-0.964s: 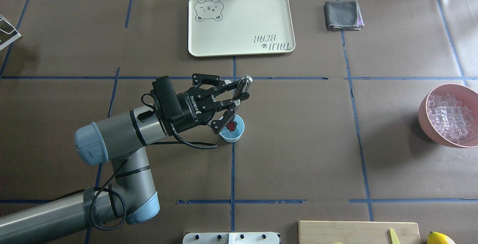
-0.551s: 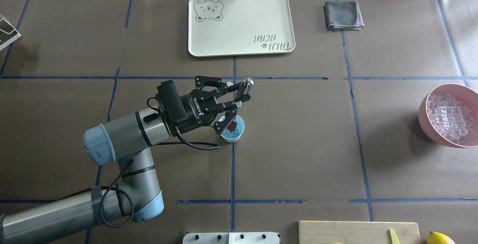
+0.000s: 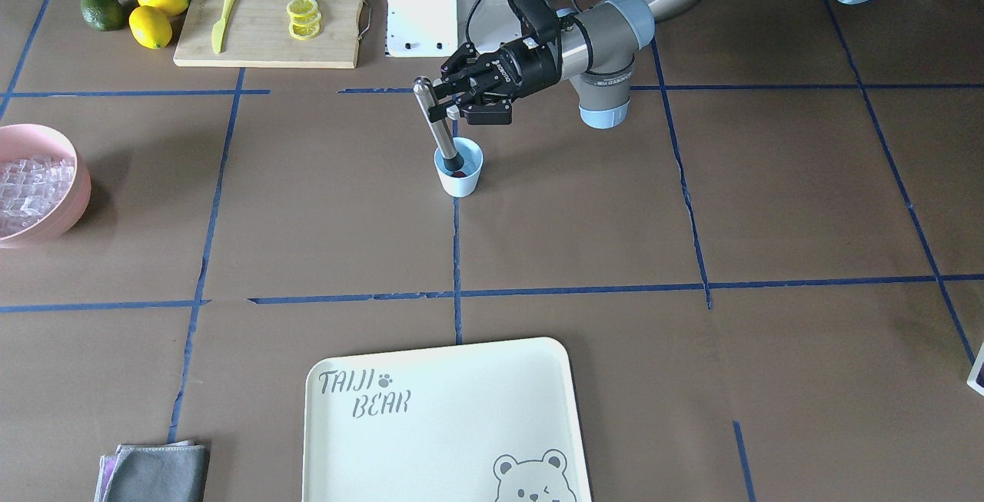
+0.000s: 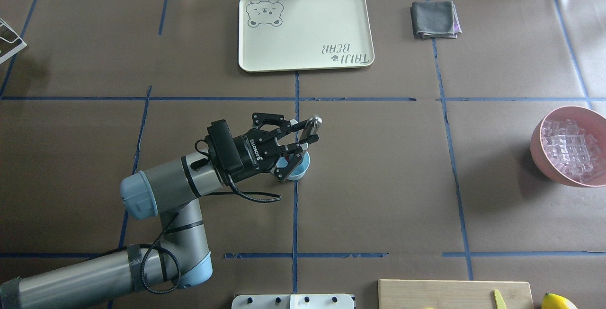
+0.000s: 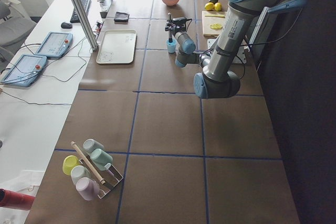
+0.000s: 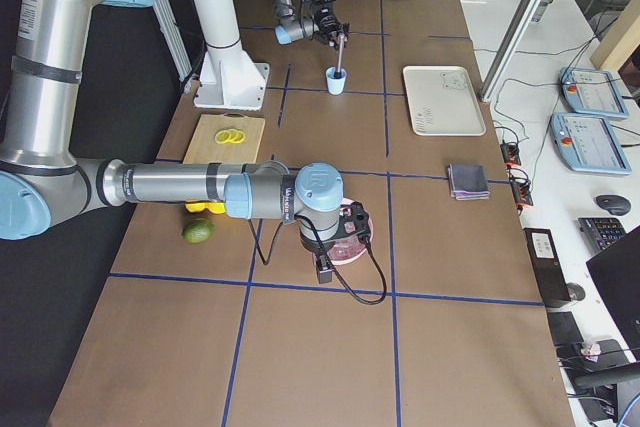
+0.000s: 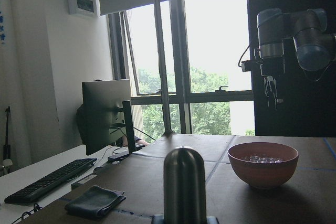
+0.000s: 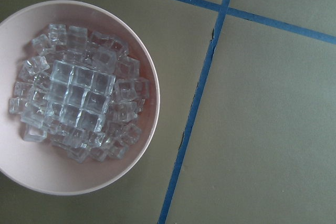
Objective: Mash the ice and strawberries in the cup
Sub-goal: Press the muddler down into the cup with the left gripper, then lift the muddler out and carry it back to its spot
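The pale-blue cup (image 3: 460, 173) stands near the table's middle, partly covered by the gripper in the overhead view (image 4: 300, 171). My left gripper (image 3: 449, 106) is shut on a metal muddler (image 3: 436, 124), held nearly upright with its lower end inside the cup. A dark red strawberry (image 3: 459, 174) just shows at the muddler's foot. Clear ice (image 8: 79, 98) fills the pink bowl (image 8: 149, 129) at the table's right (image 4: 537, 150). I see no ice in the cup. My right gripper hangs above the bowl (image 6: 335, 245); it is open.
A cream bear tray (image 4: 305, 30) and a folded grey cloth (image 4: 434, 19) lie at the far side. A cutting board (image 3: 261, 41) with lemon slices (image 3: 304, 18) and a yellow knife (image 3: 223, 18), two lemons (image 3: 157, 14) and a green fruit (image 3: 102, 10) sit by the robot's base.
My left gripper has moved straight down with the muddler in the cup. The strawberry, plain in the overhead view before, is now hidden there.
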